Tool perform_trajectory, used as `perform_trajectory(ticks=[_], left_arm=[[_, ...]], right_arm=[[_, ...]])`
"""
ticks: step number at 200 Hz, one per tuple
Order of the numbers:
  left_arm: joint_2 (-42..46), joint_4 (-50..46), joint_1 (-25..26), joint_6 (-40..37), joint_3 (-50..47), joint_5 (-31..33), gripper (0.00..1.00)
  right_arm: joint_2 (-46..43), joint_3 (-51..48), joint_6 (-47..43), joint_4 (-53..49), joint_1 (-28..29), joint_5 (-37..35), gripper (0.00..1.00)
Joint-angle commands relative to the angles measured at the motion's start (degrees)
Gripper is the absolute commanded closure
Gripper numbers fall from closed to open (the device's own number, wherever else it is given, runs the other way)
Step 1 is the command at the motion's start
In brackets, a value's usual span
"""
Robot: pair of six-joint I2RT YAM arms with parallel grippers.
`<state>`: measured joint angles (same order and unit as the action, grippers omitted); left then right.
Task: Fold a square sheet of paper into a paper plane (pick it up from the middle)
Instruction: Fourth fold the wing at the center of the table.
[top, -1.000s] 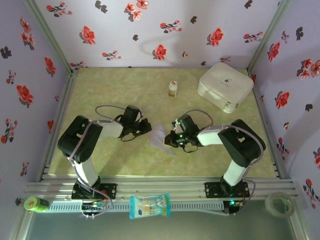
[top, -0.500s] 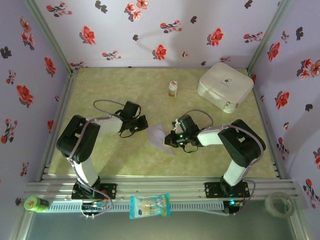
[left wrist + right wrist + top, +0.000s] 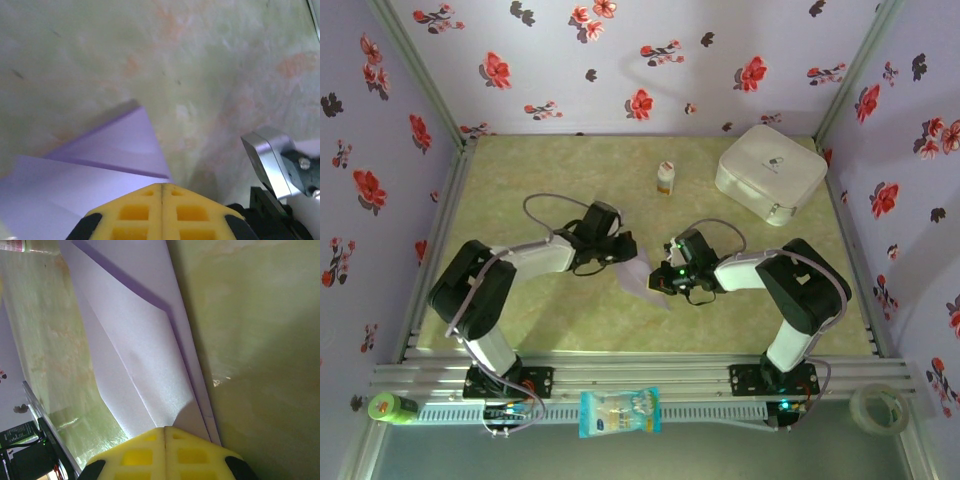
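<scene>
- Two grippers logged at mid-table, both at the sheet of paper (image 3: 642,272).
- Locates the sheet flat on the table (image 3: 520,180) between the two, already part-folded: overlapped layers and a straight crease on view from both wrist cameras.
- Reads its long axis as a diagonal, far-left to near-right in the overhead view.
- Places the left gripper (image 3: 622,250) over the far-left end, paper ahead of and under its tip; yellow pads (image 3: 135,210) pressed together, no gap.
- Places the right gripper (image 3: 668,277) at the right-hand edge, pads (image 3: 135,455) likewise closed tight, folded layers running straight in to them; cannot tell clamp from plain press-down.
- Judges neither arm the nearer; judges the next crease to depend on one tip pinning and the other running along the diagonal fold.
- Records white case (image 3: 770,172) at far right, lid shut, contents hidden, well apart from the paper.
- Records small white bottle (image 3: 665,178) upright and capped at far centre; contents not discernible.
- Records snack packet (image 3: 620,412) on the front rail, sealed as far as visible.
</scene>
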<state>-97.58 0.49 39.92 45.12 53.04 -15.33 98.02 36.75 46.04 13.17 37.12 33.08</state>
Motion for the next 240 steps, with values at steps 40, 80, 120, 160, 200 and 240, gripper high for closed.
perform_trajectory(ticks=[40, 80, 120, 160, 200, 240], left_arm=[[-1.67, 14.21, 3.67, 9.51, -8.85, -3.72, 1.0], [-3.57, 16.45, 3.98, 10.19, -10.13, -4.52, 1.0], [-3.85, 5.38, 3.5, 7.94, -8.11, 2.85, 1.0], [-4.04, 4.87, 2.18, 7.78, -9.24, 3.86, 1.0], [-3.85, 5.08, 2.18, 8.05, -9.66, 3.47, 1.0], [-3.5, 5.57, 2.18, 9.12, -9.8, 2.59, 1.0]], right_arm=[[1.81, -2.1, -1.52, -10.49, -0.22, -5.29, 0.99], [1.99, -2.46, -2.0, -11.04, -0.23, -5.48, 0.99], [1.6, -2.91, -2.1, -11.14, -0.21, -5.57, 0.99], [0.06, -1.38, -1.7, -11.5, -0.22, -4.35, 0.96], [-7.9, 0.79, -0.94, -15.3, -0.28, -4.26, 0.83], [-19.8, -3.19, 3.5, -22.55, -0.3, -7.7, 0.67]])
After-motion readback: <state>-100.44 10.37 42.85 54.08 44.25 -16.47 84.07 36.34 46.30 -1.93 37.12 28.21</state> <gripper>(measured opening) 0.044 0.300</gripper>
